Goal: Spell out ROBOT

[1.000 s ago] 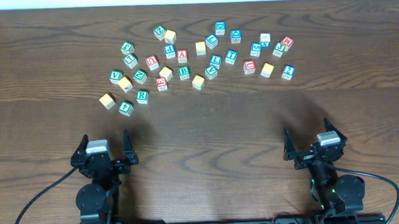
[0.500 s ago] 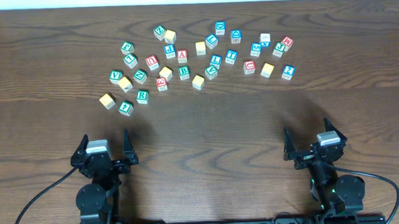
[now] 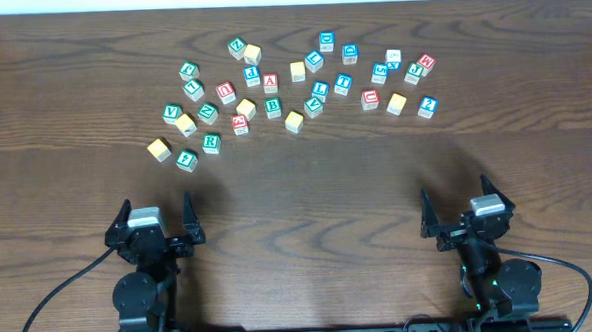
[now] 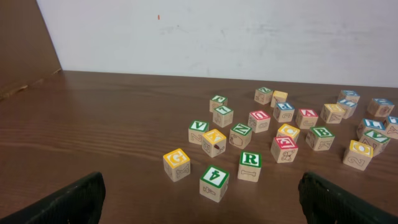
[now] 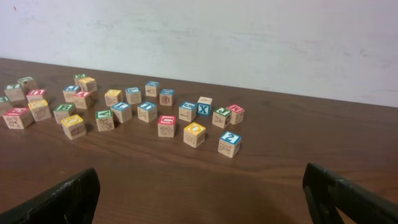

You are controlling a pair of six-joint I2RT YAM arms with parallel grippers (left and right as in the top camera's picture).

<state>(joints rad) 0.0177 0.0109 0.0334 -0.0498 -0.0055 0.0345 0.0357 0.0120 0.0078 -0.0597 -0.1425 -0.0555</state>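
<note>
Right now the left gripper (image 3: 157,212) is holding its jaws spread wide at the near left of the table (image 3: 308,206), gripping nothing and touching nothing. The right gripper (image 3: 459,201) is gaping just as wide and empty at the near right. The letter cubes are lying scattered across the far side, well apart from both. The green 4 cube (image 3: 211,143) is sitting nearest the left gripper, and the green B cube (image 3: 273,108) is sitting farther off toward the middle. The blue T cube (image 3: 343,83) is sitting to the right of B. The middle yellow cube (image 3: 294,121) is resting just near-right of B, and the right yellow cube (image 3: 397,103) is lying farther right.
</note>
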